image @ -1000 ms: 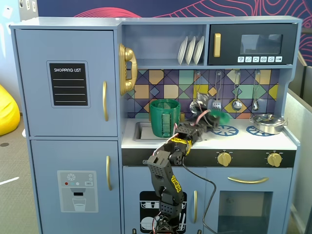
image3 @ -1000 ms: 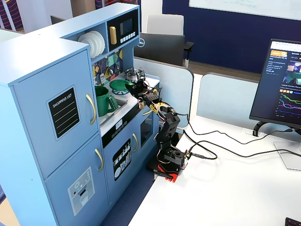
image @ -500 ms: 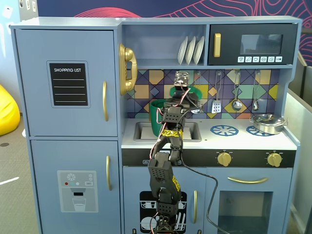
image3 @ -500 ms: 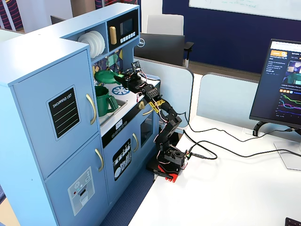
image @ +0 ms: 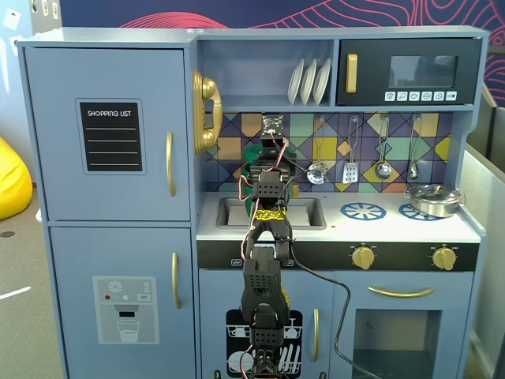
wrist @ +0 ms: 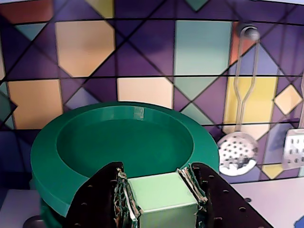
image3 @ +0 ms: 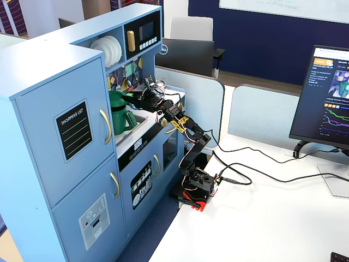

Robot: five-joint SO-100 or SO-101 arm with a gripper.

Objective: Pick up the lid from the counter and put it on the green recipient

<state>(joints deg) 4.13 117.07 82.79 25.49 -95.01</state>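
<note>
Placement step, judged nearly done: in the wrist view the lid (wrist: 118, 142) sits level over what must be the green recipient, only a sliver of whose dark wall shows at 7 o'clock (wrist: 47, 213). The gripper (wrist: 161, 197), at 6 o'clock in that view, is clamped on the lid's light-green tab (wrist: 164, 199), one finger (wrist: 97, 199) on each side of it.

Working left to right in the side fixed view: the green recipient (image3: 124, 120) stands in the kitchen's sink, strap handle facing the camera. The lid (image3: 116, 98) rides on top of it. The gripper (image3: 132, 99) reaches in from 3 o'clock.

Advice for this step:
- You should confirm the lid rim is centred on the recipient before letting go; from here I cannot tell whether it is fully seated or just above the rim.
- Lower straight down, with no sideways push, or the tall pot may tip.
- Part the fingers only enough to clear the tab, then lift away vertically so the lid is not dragged off.

Lid appearance: flat round disc, dark green plastic, shallow recessed centre with a raised outer band, and a paler blocky tab.

In the front fixed view the arm (image: 264, 260) partly hides both things.
</note>
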